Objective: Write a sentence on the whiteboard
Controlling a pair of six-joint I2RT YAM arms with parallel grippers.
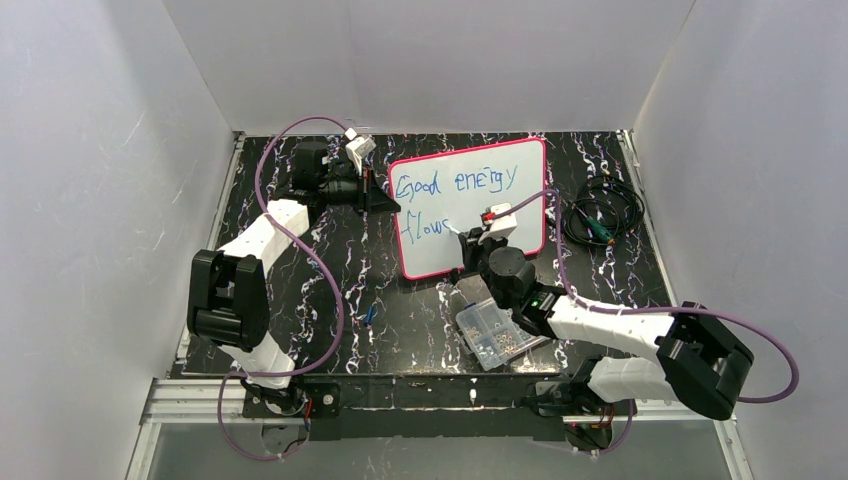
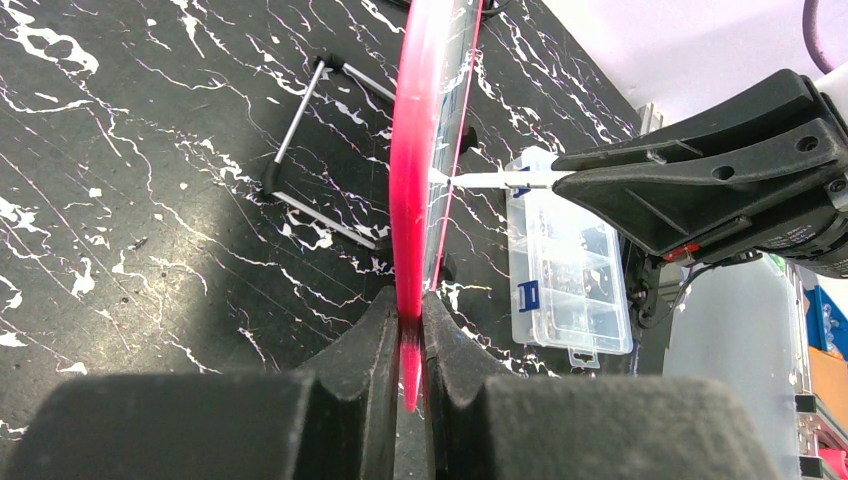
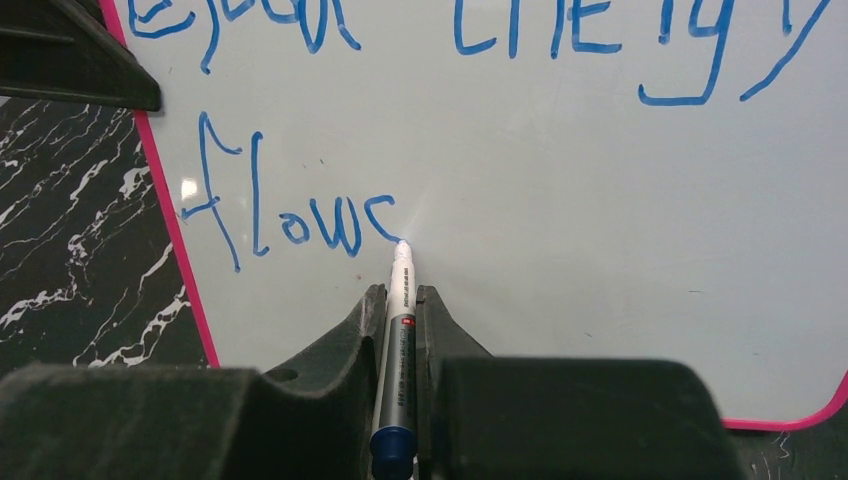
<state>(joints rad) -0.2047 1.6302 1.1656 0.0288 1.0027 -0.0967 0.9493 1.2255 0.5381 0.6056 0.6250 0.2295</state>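
Observation:
The whiteboard with its pink-red frame stands tilted at the back middle of the table. Blue handwriting reads "Good energy" on top and "flow" plus a partly drawn last letter below. My left gripper is shut on the board's pink left edge, seen edge-on. My right gripper is shut on a white and grey marker with a blue end. The marker tip touches the board at the end of the last stroke. In the top view the right gripper is in front of the board's lower middle.
A clear compartmented parts box lies on the black marbled table in front of the board, under my right arm, and also shows in the left wrist view. A coiled black cable lies right of the board. A small blue cap lies front left.

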